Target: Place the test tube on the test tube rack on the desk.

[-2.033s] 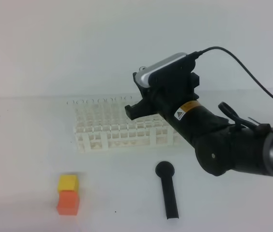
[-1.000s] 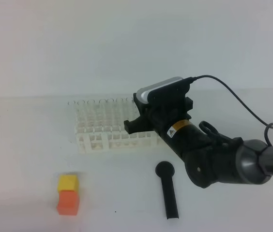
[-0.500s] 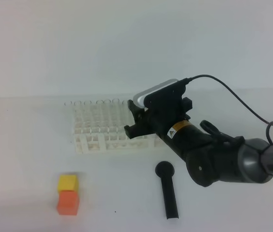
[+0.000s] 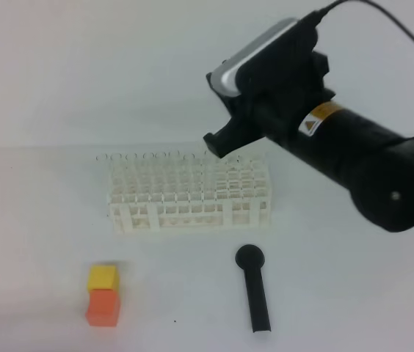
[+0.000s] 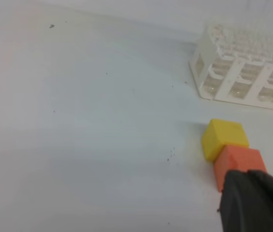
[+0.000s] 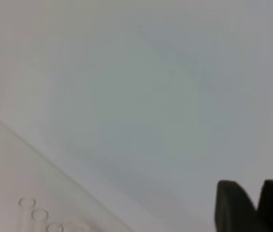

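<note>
Test tube rack (image 4: 190, 192) on white worktop (image 4: 38, 242), right tool (image 4: 222, 139) raised above it.

Rack: white lattice, standing upright mid-worktop, a row of clear test tube (image 4: 190, 157) rims along its back edge. Right tool: lifted over the rack's right rear corner, apart from it; fingers poorly shown, spread cannot be told. Left tool (image 5: 255, 203): held back from the blocks, pressed together, holding nothing. Yellow block (image 4: 103, 277) touching orange block (image 4: 104, 306), front left. Black round-headed stick (image 4: 255, 287) lying flat in front of rack.
</note>
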Controlling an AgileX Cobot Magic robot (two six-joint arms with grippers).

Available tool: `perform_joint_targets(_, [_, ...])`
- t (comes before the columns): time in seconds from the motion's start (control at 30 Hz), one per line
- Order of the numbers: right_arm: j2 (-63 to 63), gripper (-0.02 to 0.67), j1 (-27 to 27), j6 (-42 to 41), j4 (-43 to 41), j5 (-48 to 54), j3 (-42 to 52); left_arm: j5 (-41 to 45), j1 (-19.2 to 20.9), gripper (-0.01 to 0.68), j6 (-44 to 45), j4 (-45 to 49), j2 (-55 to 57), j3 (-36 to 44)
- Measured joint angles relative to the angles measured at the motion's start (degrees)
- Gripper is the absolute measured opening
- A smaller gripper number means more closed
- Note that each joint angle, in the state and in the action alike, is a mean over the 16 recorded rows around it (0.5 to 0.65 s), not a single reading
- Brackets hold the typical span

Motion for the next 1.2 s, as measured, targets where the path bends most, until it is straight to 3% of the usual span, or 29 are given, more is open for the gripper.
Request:
perform_joint_targets(0.2, [-11.89,0.082,0.02,-5.08,-0.73,12.63,0.77,0.0,0.0,-0.001,0.0,0.08,0.21,0.0])
perform_joint_targets(0.33, [-20.01,0.018,-0.47,-7.5,-1.82,20.0,3.18,0.0,0.01,-0.001,0.0,0.14,0.37,0.0])
perform_joint_targets(0.53, [-32.3,0.002,-2.5,-10.41,-3.62,27.04,9.87,0.0,0.01,-0.001,0.0,0.23,0.6,0.0])
perform_joint_targets(0.83, [-51.29,0.0,-5.53,-13.69,-4.86,29.49,20.52,0.0,0.02,-0.001,0.0,0.24,0.81,0.0])
perform_joint_targets(1.2, [-63.7,-0.001,-5.89,-14.63,-4.93,29.66,23.81,0.0,0.01,-0.001,0.0,0.24,0.74,0.0])
